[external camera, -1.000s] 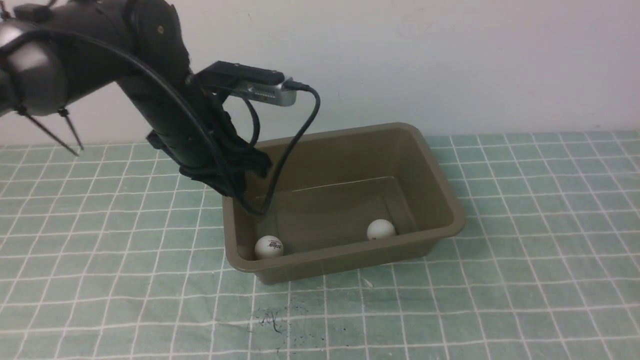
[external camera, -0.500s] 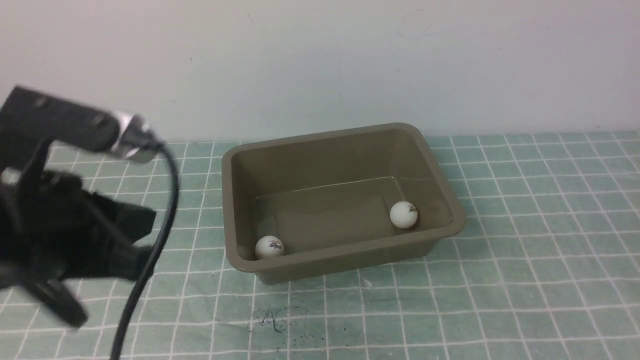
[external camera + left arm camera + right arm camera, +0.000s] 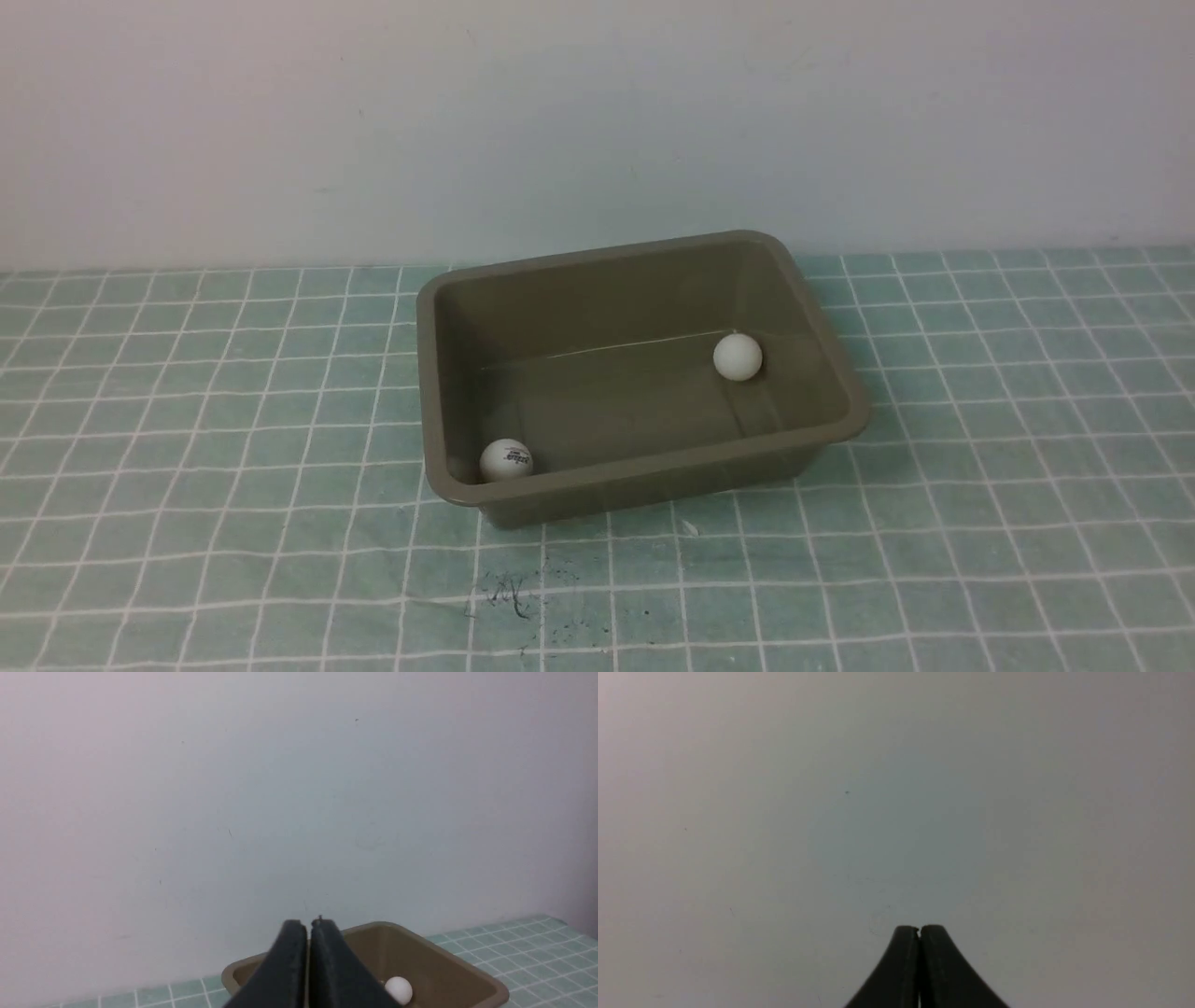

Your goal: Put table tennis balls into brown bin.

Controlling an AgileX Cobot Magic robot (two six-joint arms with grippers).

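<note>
Left wrist view: left end effector (image 3: 308, 926) closed all the way, the two dark fingers pressed flat against each other, nothing held and nothing touched. Raised clear of the table, pointing toward the pale wall (image 3: 299, 788). Beyond and below the fingertips, well apart from them, the brown bin (image 3: 439, 970). One white table tennis ball (image 3: 398, 989) showing inside it, right beside the edge of a finger in the picture; no print readable on it from here.

Right wrist view: right end effector (image 3: 919, 928) likewise shut tight, fingers meeting along a thin seam, empty. Only bare wall behind it, so no telling from there how it stands to the bin.

Front view: both end effectors outside the frame. Bin standing upright on the green gridded table (image 3: 187, 420), close to the wall, turned a little askew to the grid lines. Two balls on its glossy floor: the logo ball (image 3: 505, 459) tucked into the near left corner against the front wall, the plain ball (image 3: 738, 357) up toward the far right corner. Well apart from each other, both fully inside the rim. A few dark smudges (image 3: 512, 597) on the table just in front of the bin.
</note>
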